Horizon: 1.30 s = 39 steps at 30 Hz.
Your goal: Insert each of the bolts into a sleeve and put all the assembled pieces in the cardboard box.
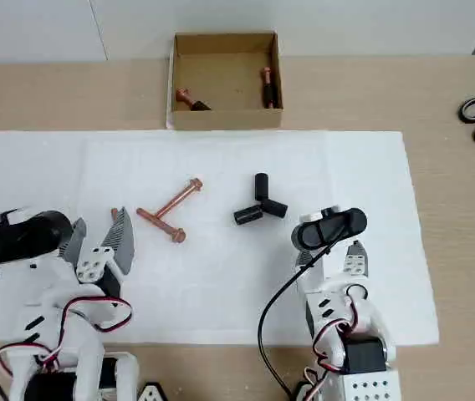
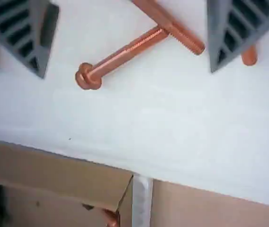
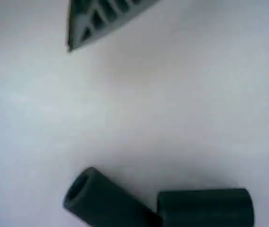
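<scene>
Bolts (image 2: 125,51) btwn left gripper (image 2: 127,73) fingers (image 2: 23,30), jaws spread

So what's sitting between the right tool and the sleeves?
Nothing but bare white sheet lies between the right tool and the three sleeves, as the high and right wrist views show.

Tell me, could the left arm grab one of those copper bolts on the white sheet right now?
Probably yes. The left gripper is open right beside the crossed bolts, with nothing between them. The way the bolts overlap might make a clean grab awkward.
</scene>
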Each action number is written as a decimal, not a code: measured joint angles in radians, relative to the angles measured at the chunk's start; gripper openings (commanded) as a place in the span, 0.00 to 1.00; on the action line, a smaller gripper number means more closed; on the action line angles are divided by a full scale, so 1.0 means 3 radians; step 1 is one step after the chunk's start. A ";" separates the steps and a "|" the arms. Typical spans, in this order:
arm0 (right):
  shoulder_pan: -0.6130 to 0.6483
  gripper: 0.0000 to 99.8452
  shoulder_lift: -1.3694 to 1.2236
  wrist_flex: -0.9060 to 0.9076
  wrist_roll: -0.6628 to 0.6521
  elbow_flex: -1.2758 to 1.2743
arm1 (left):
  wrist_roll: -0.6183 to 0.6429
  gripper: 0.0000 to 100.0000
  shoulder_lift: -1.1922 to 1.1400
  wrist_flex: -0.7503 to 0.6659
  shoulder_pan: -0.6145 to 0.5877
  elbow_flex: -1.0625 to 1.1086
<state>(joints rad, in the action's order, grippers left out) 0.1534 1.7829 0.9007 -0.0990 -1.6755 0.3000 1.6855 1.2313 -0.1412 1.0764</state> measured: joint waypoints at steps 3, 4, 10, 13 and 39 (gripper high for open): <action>0.0000 0.27 0.0000 0.0000 0.0000 0.0000 | 0.0000 0.21 0.0000 0.0000 0.0000 0.0020; 0.0000 0.27 0.0000 0.0000 0.0000 0.0000 | 0.0000 0.21 -0.0005 0.0000 0.0000 0.0020; 0.0000 0.27 0.0000 0.0000 0.0000 0.0000 | 0.0000 0.21 0.0000 0.0000 0.0000 0.0020; -0.0077 0.27 0.0000 0.0005 0.0000 0.0026 | 0.0000 0.21 0.0000 0.0000 0.0000 0.0020; -0.0910 0.27 -0.2015 0.1156 -0.0450 0.3759 | 0.0000 0.21 0.0000 0.0000 0.0000 0.0020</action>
<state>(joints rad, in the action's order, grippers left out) -0.1197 1.1784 1.2474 -0.2340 -0.5478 0.3000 1.6855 1.2313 -0.1412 1.0825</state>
